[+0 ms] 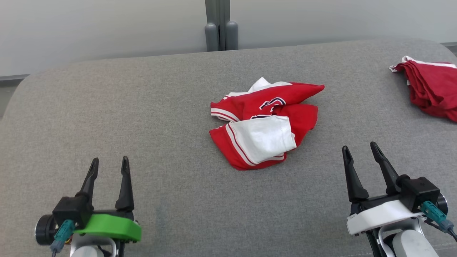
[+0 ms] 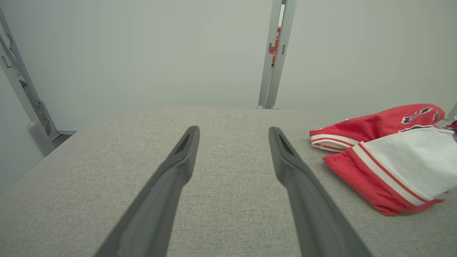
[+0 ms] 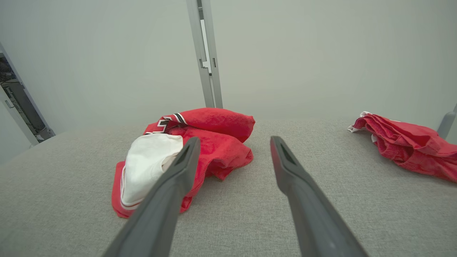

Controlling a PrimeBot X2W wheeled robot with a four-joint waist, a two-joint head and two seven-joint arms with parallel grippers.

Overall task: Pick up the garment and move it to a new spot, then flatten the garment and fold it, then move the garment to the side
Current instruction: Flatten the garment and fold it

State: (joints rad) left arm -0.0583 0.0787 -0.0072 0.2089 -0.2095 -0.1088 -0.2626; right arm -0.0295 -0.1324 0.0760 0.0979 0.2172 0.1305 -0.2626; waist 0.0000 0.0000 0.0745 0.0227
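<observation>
Crumpled red-and-white garment [image 1: 264, 121] at the middle of a grey cloth-covered surface [image 1: 142, 117], both grippers spread and empty.

The broad surface is coarse woven grey fabric with rounded far corners, set against a smooth pale wall. The garment is a rumpled heap of soft red knit with white striped trim and a plain white panel folded over its near side. A second red garment [image 1: 432, 85] lies bunched in loose folds at the far right. Near left, the left gripper [image 1: 109, 160], and near right, the right gripper [image 1: 358, 146], each hold two long, dark, tapering fingers apart, well clear of the cloth.
</observation>
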